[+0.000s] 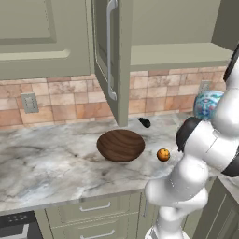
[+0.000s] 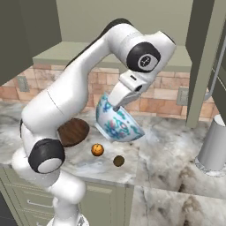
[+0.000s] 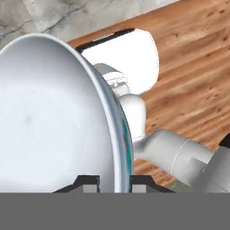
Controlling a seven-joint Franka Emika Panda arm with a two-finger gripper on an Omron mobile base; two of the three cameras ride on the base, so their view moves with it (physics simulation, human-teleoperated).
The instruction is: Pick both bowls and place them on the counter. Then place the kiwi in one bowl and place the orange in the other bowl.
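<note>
My gripper (image 2: pixel 114 106) is shut on the rim of the white bowl with blue pattern (image 2: pixel 118 125), which hangs tilted in the air above the counter (image 2: pixel 167 150). In the hand view the bowl's rim (image 3: pixel 117 134) runs between my two fingertips (image 3: pixel 90 182), its plain white inside to the left. The dark brown wooden bowl (image 1: pixel 120 144) rests upright on the marble, to the left of the held bowl. The orange (image 2: pixel 97 150) and the kiwi (image 2: pixel 118 161) lie side by side on the counter near its front edge, below the held bowl. My arm partly covers the white bowl (image 1: pixel 207 105) in the left base view.
An open cabinet door (image 1: pixel 109 51) juts out above the wooden bowl, with a shelf behind it. A small black glossy thing (image 1: pixel 144 123) lies by the brick backsplash. A steel canister (image 2: pixel 214 148) stands at the right on the counter. A wall outlet (image 1: pixel 29 102) sits at the left.
</note>
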